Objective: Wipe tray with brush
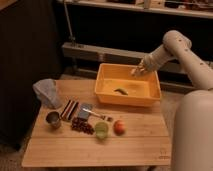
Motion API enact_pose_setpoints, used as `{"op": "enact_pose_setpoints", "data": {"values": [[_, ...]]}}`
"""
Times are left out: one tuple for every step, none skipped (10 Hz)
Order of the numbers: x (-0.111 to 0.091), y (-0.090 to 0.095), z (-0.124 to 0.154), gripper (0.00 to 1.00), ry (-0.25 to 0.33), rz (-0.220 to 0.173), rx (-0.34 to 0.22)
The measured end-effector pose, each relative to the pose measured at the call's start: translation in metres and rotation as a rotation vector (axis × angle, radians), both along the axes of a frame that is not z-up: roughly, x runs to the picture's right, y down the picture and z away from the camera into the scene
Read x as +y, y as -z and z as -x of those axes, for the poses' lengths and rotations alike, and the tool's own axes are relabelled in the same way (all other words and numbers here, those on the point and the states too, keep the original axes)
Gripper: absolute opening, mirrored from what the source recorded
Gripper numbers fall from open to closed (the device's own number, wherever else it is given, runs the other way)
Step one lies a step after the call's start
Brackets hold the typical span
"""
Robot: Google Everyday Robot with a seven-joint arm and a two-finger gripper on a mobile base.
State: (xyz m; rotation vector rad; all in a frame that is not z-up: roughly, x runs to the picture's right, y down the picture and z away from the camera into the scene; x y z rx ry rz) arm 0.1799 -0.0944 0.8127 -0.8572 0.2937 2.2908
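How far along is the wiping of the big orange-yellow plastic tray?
Done: nothing clearly; a small dark curved scrap lies in the orange-yellow plastic tray. In hand: the gripper hangs over its back rim, a small whitish brush seemingly at its tip. Left: the wiping.

Wooden table (135,145) bears tray (127,101), cup (53,119), fruit (119,126); tool (137,71) hangs over tray's far rim.

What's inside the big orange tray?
A small dark curved scrap lies on the floor of the tray. The gripper hangs over its far rim. The near wall hides the floor right behind it.
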Motion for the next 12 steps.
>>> {"op": "enact_pose_setpoints", "data": {"values": [[-0.003,-0.001,0.011,0.0,0.007,-0.003,-0.006],[-0.004,0.0,0.027,0.0,0.011,-0.01,-0.026],[-0.002,0.005,0.037,0.0,0.01,-0.016,-0.048],[0.001,0.013,0.045,0.0,0.015,-0.026,-0.08],[0.006,0.022,0.052,0.0,0.021,-0.031,-0.111],[0.014,0.029,0.058,0.0,0.028,-0.028,-0.143],[0.022,0.033,0.062,0.0,0.034,-0.022,-0.165],[0.035,0.038,0.064,0.0,0.041,-0.014,-0.187],[0.053,0.043,0.063,0.0,0.048,-0.001,-0.205],[0.069,0.046,0.055,0.0,0.047,0.011,-0.213],[0.08,0.048,0.046,0.0,0.046,0.019,-0.214],[0.094,0.05,0.028,0.0,0.041,0.033,-0.215]]}}
